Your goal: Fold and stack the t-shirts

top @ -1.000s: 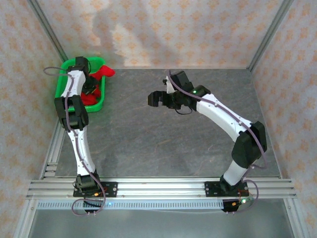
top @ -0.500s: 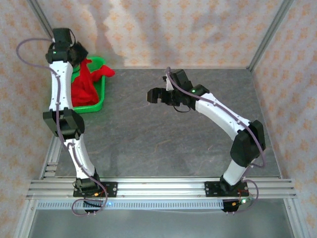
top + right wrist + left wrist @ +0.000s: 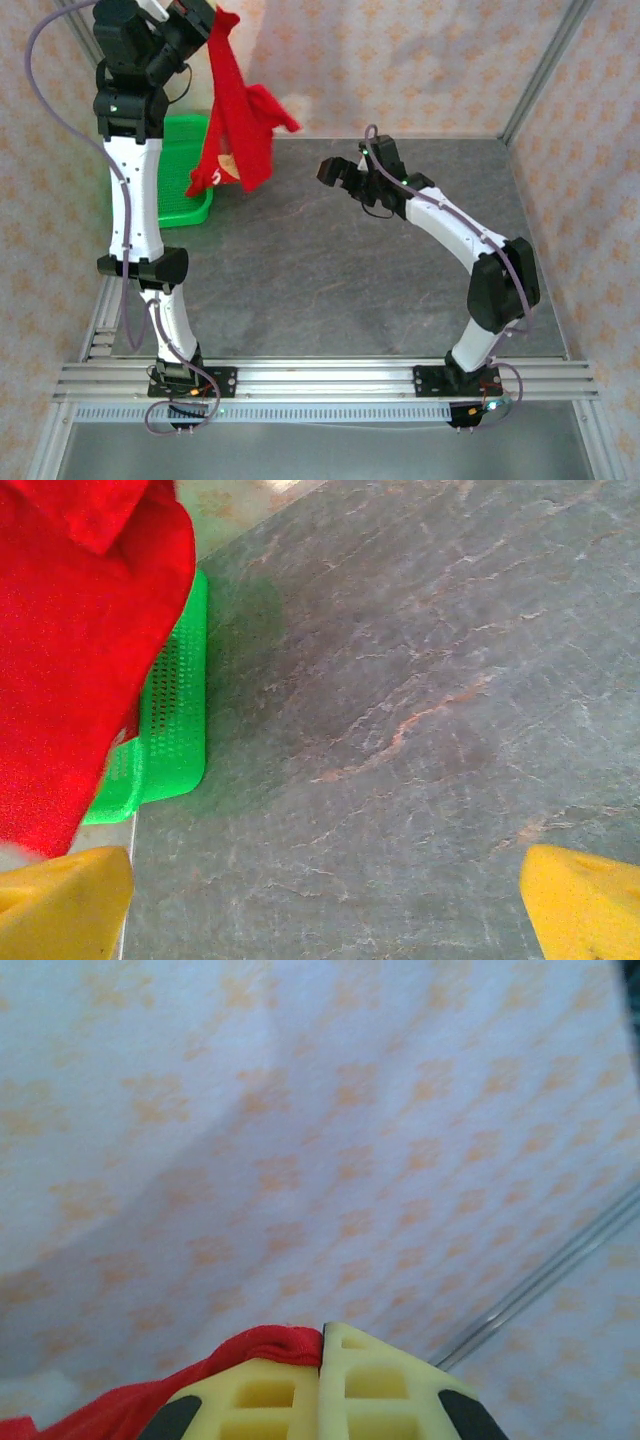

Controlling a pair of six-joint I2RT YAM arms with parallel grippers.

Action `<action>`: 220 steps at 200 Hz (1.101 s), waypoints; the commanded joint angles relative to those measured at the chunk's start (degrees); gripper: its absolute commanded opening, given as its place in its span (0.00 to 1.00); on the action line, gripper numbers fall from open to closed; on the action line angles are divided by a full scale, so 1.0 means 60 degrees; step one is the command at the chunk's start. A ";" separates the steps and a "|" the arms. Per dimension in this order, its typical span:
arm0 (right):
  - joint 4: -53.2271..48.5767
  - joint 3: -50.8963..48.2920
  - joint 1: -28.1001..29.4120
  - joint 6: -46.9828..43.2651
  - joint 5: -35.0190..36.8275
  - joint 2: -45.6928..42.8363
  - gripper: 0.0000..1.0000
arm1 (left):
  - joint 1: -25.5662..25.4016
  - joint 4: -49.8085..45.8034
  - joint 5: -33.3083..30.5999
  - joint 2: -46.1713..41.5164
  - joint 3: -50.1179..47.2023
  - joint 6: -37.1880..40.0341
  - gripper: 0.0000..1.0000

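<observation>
Left gripper (image 3: 200,20): raised high at the far left, fingers closed on the t-shirt's top edge.
T-shirt (image 3: 235,110): hangs from the left gripper over the table's far-left part. Its lower end is by the basket's right side; contact cannot be told.
Basket (image 3: 185,205): on the table's far-left corner, just right of the left arm.
Right gripper (image 3: 335,172): over the table's far middle, right of the t-shirt and apart from it, fingers spread wide.
Table (image 3: 330,280): stretches away from both arm bases at its near edge.
</observation>
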 commanded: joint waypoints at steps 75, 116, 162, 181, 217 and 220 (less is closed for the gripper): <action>0.2071 -0.1503 -0.1171 0.0957 0.1622 -0.2105 0.99 | -0.1759 0.2843 0.0994 -0.0260 0.0572 -0.1270 0.00; 0.1613 -0.1761 -0.1563 0.0887 0.1424 -0.2333 0.99 | -0.2628 0.2922 0.0939 0.0485 0.0586 -0.1097 0.00; 0.2231 -0.2702 -0.1605 0.0947 0.0702 -0.2760 1.00 | -0.3103 0.2361 0.1134 0.0972 0.0702 -0.0470 0.00; 0.2138 -0.2970 -0.1608 0.0900 0.0640 -0.2866 1.00 | -0.3155 0.1233 0.1125 0.1014 0.0498 0.0066 0.00; 0.0694 -0.2907 -0.1611 0.0067 0.1471 -0.3211 1.00 | -0.3732 -0.0735 0.0626 0.0949 -0.1291 0.0932 0.00; 0.0556 -0.2877 -0.1601 -0.0015 0.1555 -0.3246 1.00 | -0.3828 -0.0830 0.0561 0.0942 -0.1510 0.0982 0.00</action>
